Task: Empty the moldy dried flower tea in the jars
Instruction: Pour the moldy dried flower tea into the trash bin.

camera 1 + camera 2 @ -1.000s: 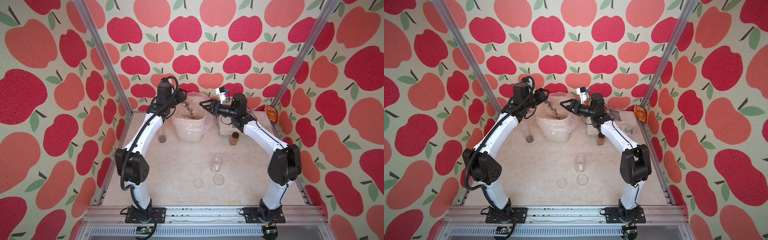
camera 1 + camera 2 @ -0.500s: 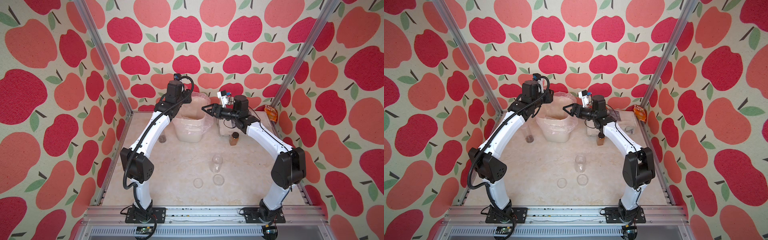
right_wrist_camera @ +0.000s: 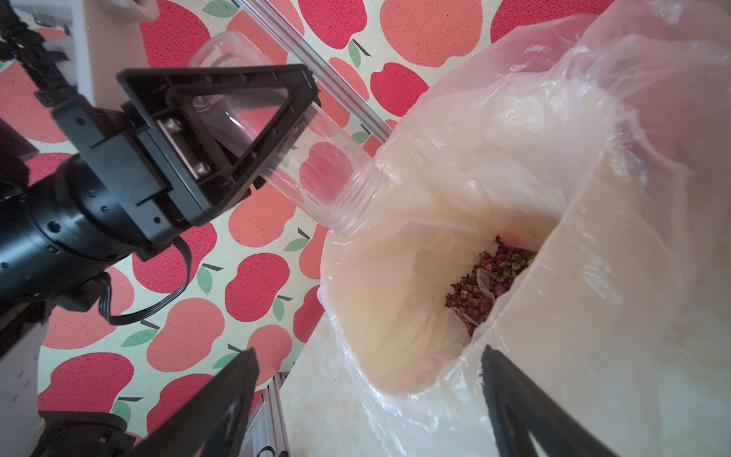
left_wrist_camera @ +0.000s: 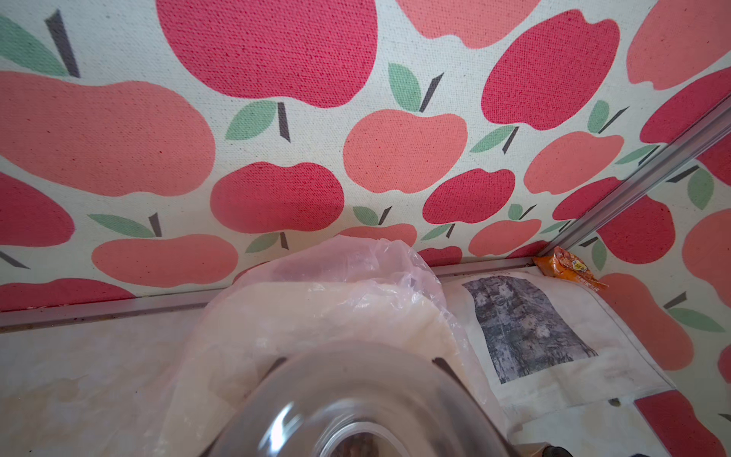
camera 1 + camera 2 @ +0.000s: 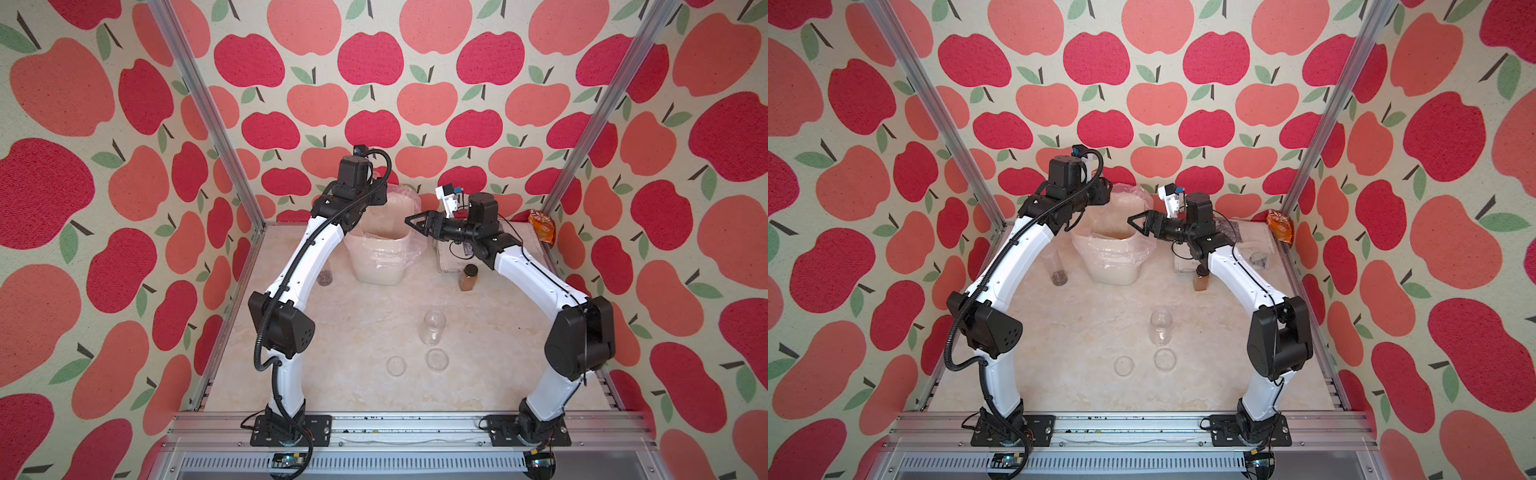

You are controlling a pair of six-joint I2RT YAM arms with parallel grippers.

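My left gripper (image 3: 273,114) is shut on a clear jar (image 3: 316,174) and holds it tilted, mouth down, over the rim of the white bin (image 5: 376,270). The jar looks empty and fills the bottom of the left wrist view (image 4: 364,403). Dried flower tea (image 3: 490,285) lies in a heap inside the bin's plastic liner. My right gripper (image 5: 409,222) stands open beside the bin's right rim, holding nothing. A second jar (image 5: 325,276) with tea at its bottom stands left of the bin. A third, empty jar (image 5: 433,328) stands mid-table.
Two clear lids (image 5: 395,365) (image 5: 437,359) lie in front of the empty jar. An amber jar with a black cap (image 5: 469,278) stands right of the bin, below my right arm. A printed cloth (image 4: 526,328) and an orange packet (image 5: 541,226) lie at the back right corner.
A second ago tea was falling from the tilted jar into the bin; now none falls. My left wrist has turned. The right gripper has pulled back slightly.
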